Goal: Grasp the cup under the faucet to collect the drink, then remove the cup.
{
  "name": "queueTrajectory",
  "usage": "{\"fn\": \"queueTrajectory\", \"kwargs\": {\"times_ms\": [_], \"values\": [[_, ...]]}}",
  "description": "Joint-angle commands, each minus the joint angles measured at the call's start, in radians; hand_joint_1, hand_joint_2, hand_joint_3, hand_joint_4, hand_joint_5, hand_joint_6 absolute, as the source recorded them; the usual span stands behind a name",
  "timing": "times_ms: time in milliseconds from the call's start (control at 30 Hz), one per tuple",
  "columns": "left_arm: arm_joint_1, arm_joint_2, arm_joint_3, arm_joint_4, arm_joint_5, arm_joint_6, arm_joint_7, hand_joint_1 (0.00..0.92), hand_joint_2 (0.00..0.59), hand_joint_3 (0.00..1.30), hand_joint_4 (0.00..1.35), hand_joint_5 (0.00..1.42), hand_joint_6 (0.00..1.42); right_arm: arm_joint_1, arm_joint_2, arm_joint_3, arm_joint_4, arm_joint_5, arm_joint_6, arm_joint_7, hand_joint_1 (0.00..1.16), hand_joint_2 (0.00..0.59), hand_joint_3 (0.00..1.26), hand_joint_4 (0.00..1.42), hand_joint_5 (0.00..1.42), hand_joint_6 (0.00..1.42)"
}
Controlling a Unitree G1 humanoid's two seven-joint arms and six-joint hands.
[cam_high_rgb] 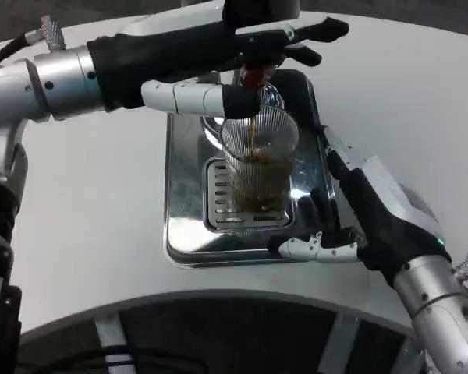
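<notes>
A clear ribbed cup (257, 160) stands on the slotted drain grate of a shiny metal drip tray (183, 234). Dark drink pours into it in a thin stream from the faucet spout (254, 78) above, and brown liquid fills its lower part. My right hand (351, 206) is open beside the cup's right side, with fingers spread and white fingertips (320, 249) over the tray in front. My left hand (218, 54) reaches across the top and presses on the red faucet lever (320, 31), one white-and-black finger stretched just above the cup's rim.
The white round table (93, 210) spreads to the left and right of the tray. Its front edge curves across the bottom of the view, with dark floor and a frame below. My left forearm (62, 78) crosses the upper left.
</notes>
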Motion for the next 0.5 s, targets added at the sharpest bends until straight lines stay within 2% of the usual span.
{"fn": "queueTrajectory", "kwargs": {"times_ms": [33, 500], "values": [[0.067, 0.015, -0.038, 0.034, 0.071, 0.017, -0.033, 0.0, 0.067, 0.04, 0.0, 0.08, 0.0, -0.026, -0.005, -0.004, 0.033, 0.022, -0.006, -0.039, 0.85, 0.128, 0.0, 0.0, 0.0, 0.0], [0.07, 0.019, -0.036, 0.031, 0.069, 0.013, -0.032, 0.0, 0.068, 0.05, 0.0, 0.08, 0.0, -0.089, -0.025, 0.002, 0.077, 0.075, -0.015, -0.059, 0.83, 0.129, 0.0, 0.0, 0.0, 0.0]]}}
